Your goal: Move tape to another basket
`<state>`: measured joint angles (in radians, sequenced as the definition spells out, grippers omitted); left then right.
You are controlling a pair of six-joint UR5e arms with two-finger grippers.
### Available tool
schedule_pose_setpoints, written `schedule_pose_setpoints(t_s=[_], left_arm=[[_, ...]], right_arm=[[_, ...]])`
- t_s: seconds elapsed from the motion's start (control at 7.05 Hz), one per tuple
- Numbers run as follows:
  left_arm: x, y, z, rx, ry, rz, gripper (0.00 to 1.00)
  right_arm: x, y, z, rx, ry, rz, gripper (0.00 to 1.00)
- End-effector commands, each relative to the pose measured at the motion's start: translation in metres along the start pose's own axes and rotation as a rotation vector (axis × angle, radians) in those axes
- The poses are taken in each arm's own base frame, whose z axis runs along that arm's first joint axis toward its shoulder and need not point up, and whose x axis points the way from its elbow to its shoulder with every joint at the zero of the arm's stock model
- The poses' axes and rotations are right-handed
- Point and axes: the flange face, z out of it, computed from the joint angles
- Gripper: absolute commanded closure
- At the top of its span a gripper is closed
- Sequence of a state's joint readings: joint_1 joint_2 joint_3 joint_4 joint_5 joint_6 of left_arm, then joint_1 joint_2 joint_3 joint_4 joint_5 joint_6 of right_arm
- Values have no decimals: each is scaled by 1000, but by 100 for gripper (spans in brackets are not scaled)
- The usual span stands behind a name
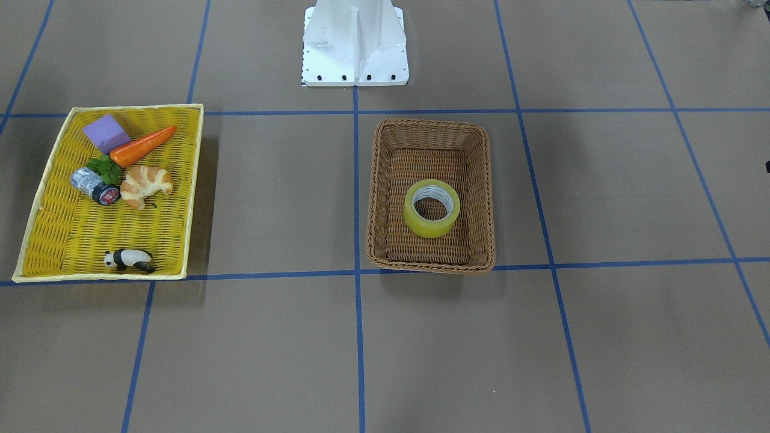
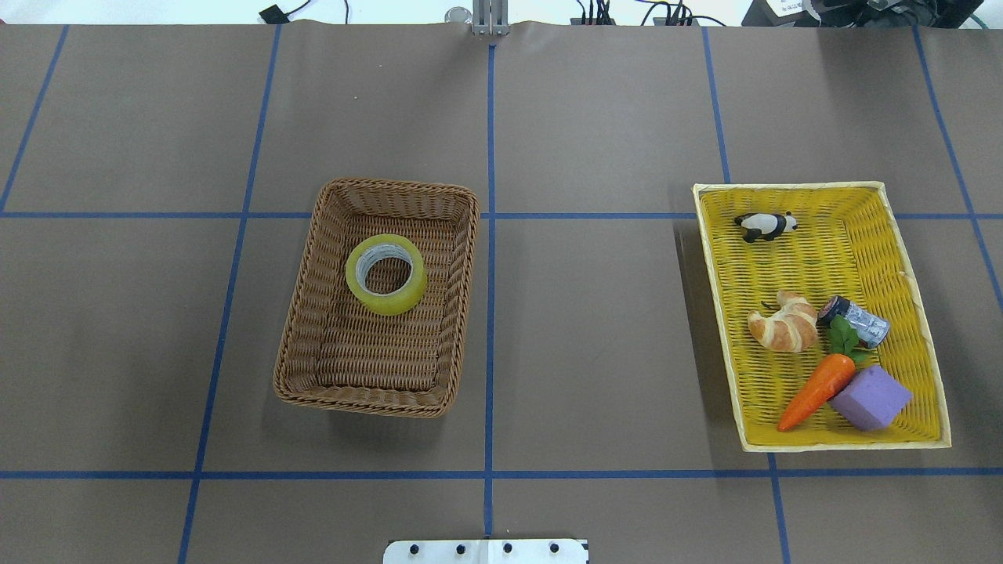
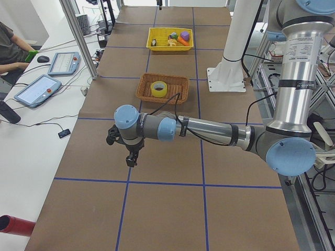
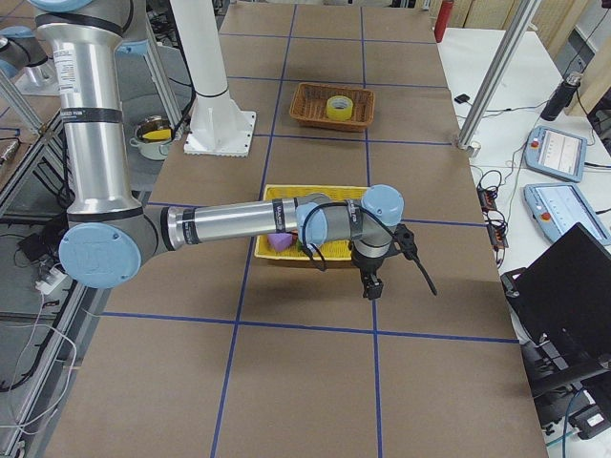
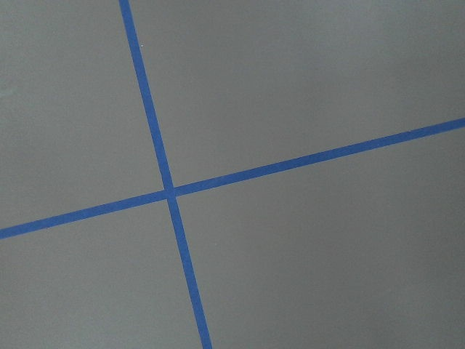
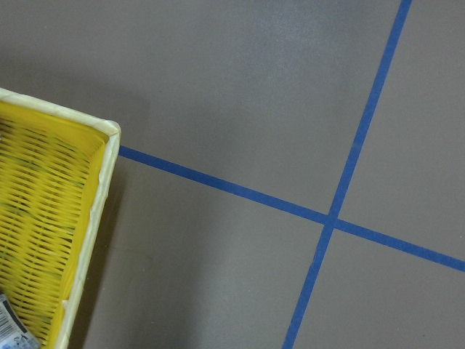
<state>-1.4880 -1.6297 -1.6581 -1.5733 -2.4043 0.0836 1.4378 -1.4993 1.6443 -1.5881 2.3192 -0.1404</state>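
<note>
The yellow-green tape roll (image 1: 432, 207) lies flat inside the brown wicker basket (image 1: 430, 264), toward its side away from the robot. It also shows in the overhead view (image 2: 386, 274) within the basket (image 2: 360, 403). My left gripper (image 3: 129, 157) shows only in the exterior left view. It hangs over bare table, well clear of the basket (image 3: 144, 86). My right gripper (image 4: 370, 284) shows in the exterior right view, just beyond the yellow tray's (image 4: 263, 250) outer edge, and at the top edge of the exterior left view. I cannot tell whether either gripper is open or shut. Neither wrist view shows fingers.
The yellow woven tray (image 2: 846, 446) holds a croissant (image 2: 782, 323), carrot (image 2: 815, 392), purple block (image 2: 870, 398), silver can (image 2: 858, 319) and toy panda (image 2: 764, 225). Its corner shows in the right wrist view (image 6: 102, 182). The robot's base (image 1: 355, 42) stands at the table's edge. An operator (image 3: 13, 44) sits alongside.
</note>
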Motion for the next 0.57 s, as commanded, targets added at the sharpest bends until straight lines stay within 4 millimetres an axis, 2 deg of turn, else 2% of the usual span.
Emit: schedule_pose_setpoints(t_s=[0.0,0.28,0.43], left_arm=[[0,3,1,8,8,1,2],[14,0,-12,33,5,26,2],[9,15,-7,21,-2,13,2]], right_arm=[[0,0,0,-1,-2,0,0],[-1,0,0,-1,-6,0,0],[-1,0,0,-1,-8,0,0]])
